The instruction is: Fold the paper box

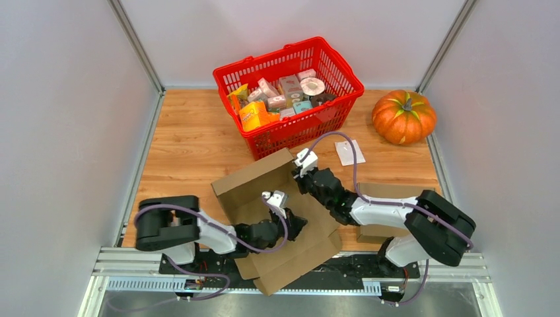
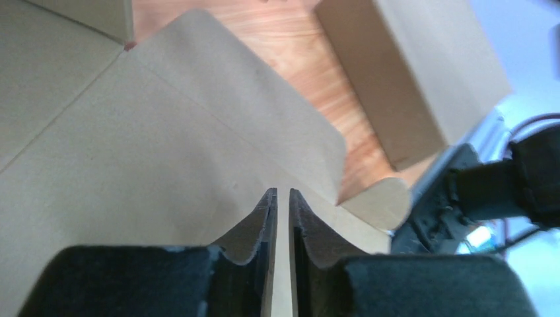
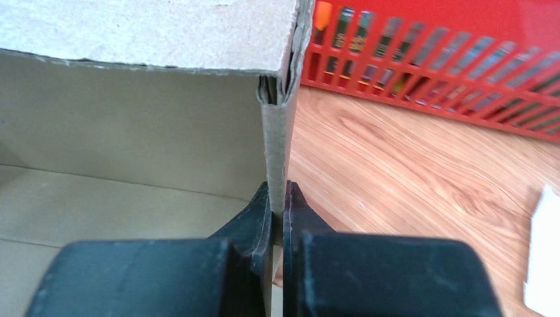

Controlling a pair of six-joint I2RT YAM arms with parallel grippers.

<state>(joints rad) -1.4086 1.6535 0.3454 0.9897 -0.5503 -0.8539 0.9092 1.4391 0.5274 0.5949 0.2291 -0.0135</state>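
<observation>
The brown paper box point(image 1: 245, 177) lies open and partly folded at the table's middle, with one wall raised toward the basket. My right gripper point(image 1: 302, 177) is shut on the raised wall's right corner edge; in the right wrist view the cardboard edge point(image 3: 276, 145) stands pinched between the jaws point(image 3: 277, 188). My left gripper point(image 1: 295, 223) is moving over the box's flat inner panel point(image 2: 132, 145). Its jaws point(image 2: 282, 191) are shut to a narrow slit, and I see nothing held between them.
A red basket point(image 1: 297, 132) full of packets stands behind the box and fills the right wrist view's top point(image 3: 429, 53). An orange pumpkin point(image 1: 403, 116) sits at the back right. A white slip point(image 1: 348, 152) lies on the wood. A second folded cardboard box point(image 1: 389, 191) lies under my right arm.
</observation>
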